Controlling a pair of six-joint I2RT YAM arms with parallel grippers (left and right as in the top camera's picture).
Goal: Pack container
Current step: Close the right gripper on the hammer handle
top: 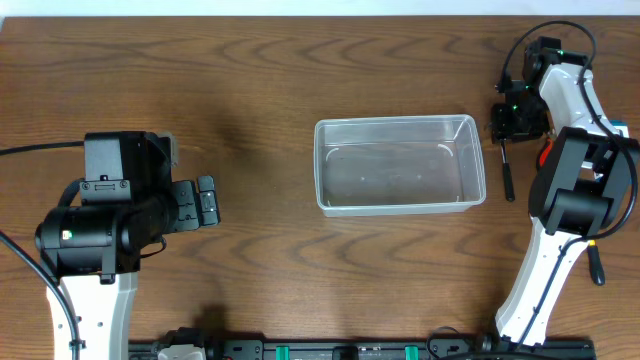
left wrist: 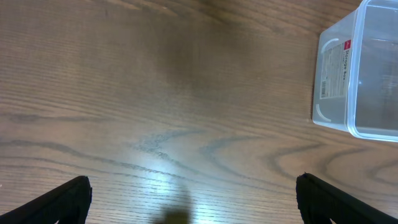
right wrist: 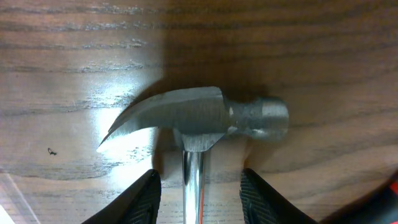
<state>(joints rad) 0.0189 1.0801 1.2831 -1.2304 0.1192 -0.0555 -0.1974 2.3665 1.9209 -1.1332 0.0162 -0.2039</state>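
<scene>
Wooden bench (top: 250,120) carries clear container (top: 398,165) at centre; right claw (right wrist: 199,179) open, straddling hammer (right wrist: 199,118) shaft, gaps both sides; left claw (left wrist: 193,186) wide open.

Bright overhead light, glare on table (left wrist: 152,165), soft shadows, left wrist view perhaps slightly blurred

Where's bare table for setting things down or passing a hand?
Free: wood between left gripper and container, and the strip beyond the container. Container is empty too. Crowded: right of it, hammer between the right gripper fingers.
</scene>
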